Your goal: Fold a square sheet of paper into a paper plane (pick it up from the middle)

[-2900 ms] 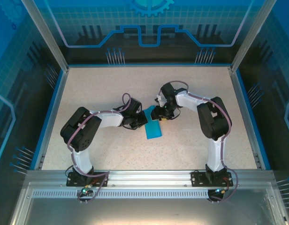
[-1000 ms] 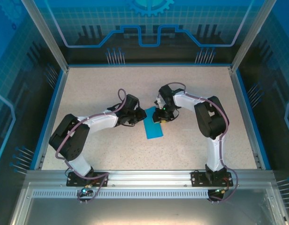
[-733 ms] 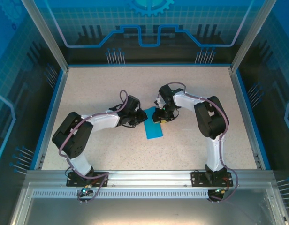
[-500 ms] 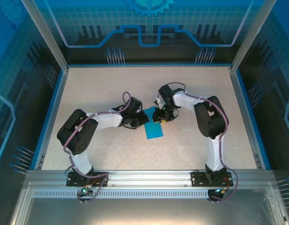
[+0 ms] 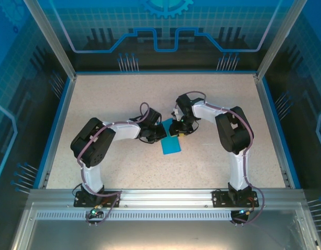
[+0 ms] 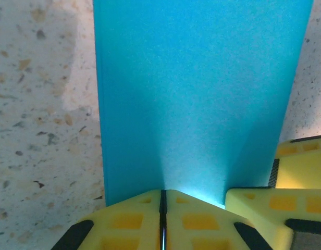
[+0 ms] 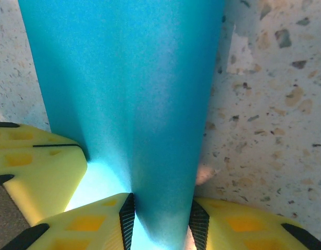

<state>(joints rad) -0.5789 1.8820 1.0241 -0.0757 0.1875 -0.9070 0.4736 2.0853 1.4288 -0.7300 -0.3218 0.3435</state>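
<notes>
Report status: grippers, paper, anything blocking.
Left gripper shut on paper edge. Right gripper part open around same end. Paper folded narrow. Grippers crowded side by side.

The folded paper point(image 6: 202, 94) ahead of the left hand point(image 6: 163, 195) is seen as plain teal-blue, unmarked. The left hand and the right hand point(image 7: 161, 202) are finished in yellow with black trim. The tabletop point(image 6: 40, 130) beside them is speckled beige, flecked with brown and grey.
</notes>
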